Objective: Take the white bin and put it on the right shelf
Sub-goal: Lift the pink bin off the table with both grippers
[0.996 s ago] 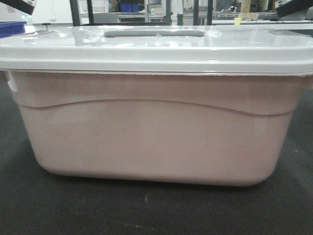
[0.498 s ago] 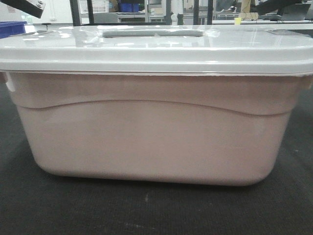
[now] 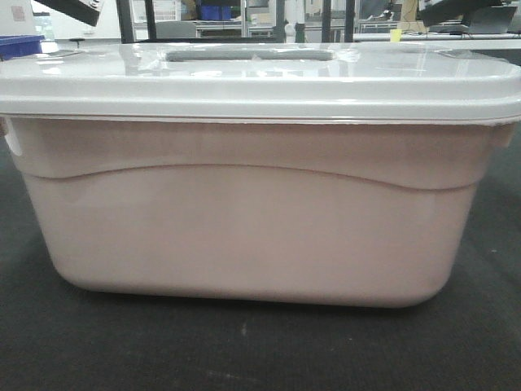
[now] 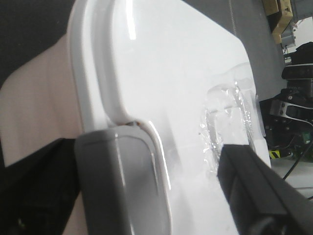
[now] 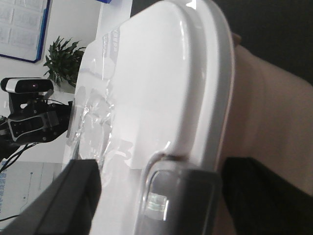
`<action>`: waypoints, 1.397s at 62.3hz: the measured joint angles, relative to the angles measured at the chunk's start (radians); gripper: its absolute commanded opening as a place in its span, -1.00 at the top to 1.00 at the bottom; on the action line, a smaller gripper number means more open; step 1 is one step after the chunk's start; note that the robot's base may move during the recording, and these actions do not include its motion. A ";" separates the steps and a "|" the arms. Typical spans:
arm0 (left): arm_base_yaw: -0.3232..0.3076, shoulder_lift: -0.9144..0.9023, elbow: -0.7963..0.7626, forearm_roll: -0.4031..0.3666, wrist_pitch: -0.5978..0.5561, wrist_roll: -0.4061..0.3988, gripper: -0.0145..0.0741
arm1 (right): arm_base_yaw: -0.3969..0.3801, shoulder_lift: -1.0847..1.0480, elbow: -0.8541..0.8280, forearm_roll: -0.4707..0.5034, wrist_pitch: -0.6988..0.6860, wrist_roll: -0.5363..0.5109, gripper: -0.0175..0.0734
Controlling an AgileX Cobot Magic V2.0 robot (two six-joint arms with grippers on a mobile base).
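Dark, fuzzy mat [image 3: 244, 350] below, workshop clutter behind. Sitting upright in the middle of the mat and filling nearly the whole front view: white bin [image 3: 252, 228], a pinkish tub with a wavy ridge, broad side toward the camera, long axis running left to right. Capped with a glossy white lid [image 3: 260, 81], shut flat, its recessed handle [image 3: 252, 55] lying along the same axis at lid centre; crinkled clear film over that recess in both wrist views. Left gripper [image 4: 188, 196] at the bin's left end, partly open, the bin's grey latch [image 4: 122, 186] over the lid's end rim, dark finger [image 4: 254, 191] above the lid top; whether touching, impossible to tell. Right gripper [image 5: 122, 205] mirrored at the right end, likewise partly open, the bin's grey latch [image 5: 181, 200] at the rim between its fingers, dark finger [image 5: 63, 200] above the lid. Beyond the mat's far edge: blue bin [image 3: 18, 45] off the left corner, dark uprights [image 3: 124, 20], small yellow item [image 3: 396, 35]. Potted plant [image 5: 61, 61] and a camera on a black rig [image 5: 29, 85] in the right wrist view.
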 measured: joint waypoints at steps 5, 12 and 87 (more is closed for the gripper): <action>-0.003 0.000 0.000 0.002 -0.008 0.000 -0.32 | 0.000 0.000 0.000 0.000 -0.012 0.000 -0.28; -0.003 0.000 0.000 0.004 -0.015 0.000 -0.29 | 0.000 0.000 0.000 -0.002 -0.030 -0.002 0.00; -0.044 0.008 -0.078 -0.426 -0.116 0.004 0.94 | -0.019 -0.150 -0.002 0.353 -0.129 0.109 0.48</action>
